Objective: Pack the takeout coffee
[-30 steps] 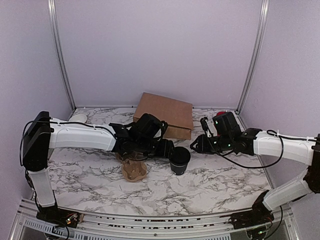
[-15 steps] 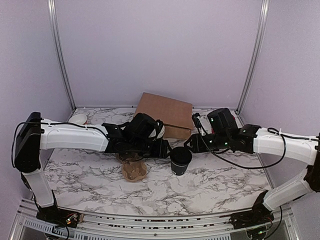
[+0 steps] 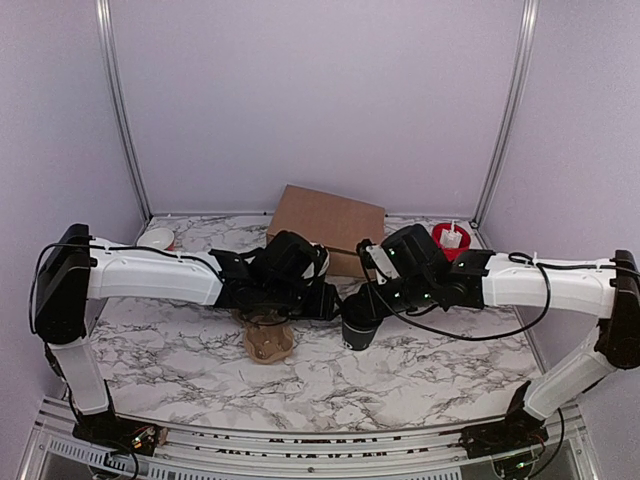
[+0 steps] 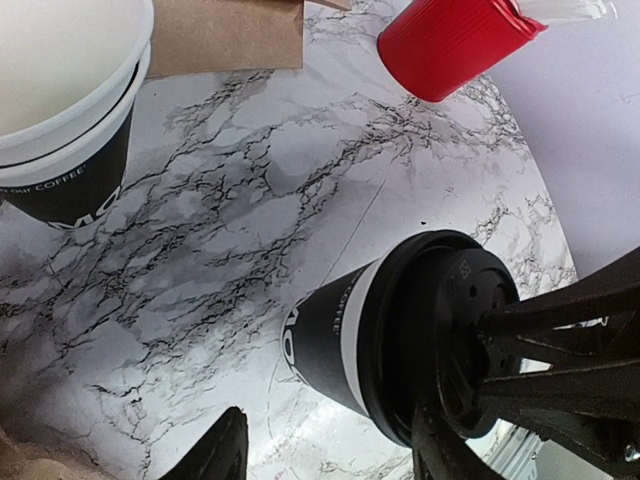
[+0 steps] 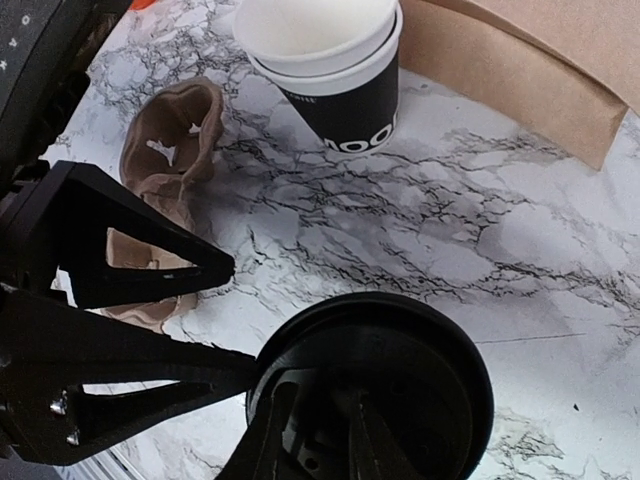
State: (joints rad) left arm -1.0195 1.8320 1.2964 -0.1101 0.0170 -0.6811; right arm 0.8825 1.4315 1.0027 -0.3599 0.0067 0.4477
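Left pincer point(image 4: 330, 432) spread beside takeout coffee point(image 4: 325, 345); right pincer point(image 5: 325, 425) clenched empty, tips pressing lid point(image 5: 410, 340) tight.

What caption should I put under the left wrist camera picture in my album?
The right gripper touches the lid of the takeout coffee, near stacked cups and a red cylinder.

The marble-patterned worktop point(image 3: 200, 350) carries a flat brown paper bag point(image 3: 335, 225) at the back, with a red cylinder point(image 4: 450, 45) to its right. Near the middle stand the lidded takeout coffee point(image 4: 325, 345) and a stack of lidless cups point(image 5: 340, 85). A brown pulp carrier point(image 3: 268, 342) lies just beside them, and a small white round thing point(image 3: 157, 238) sits in the far left corner.
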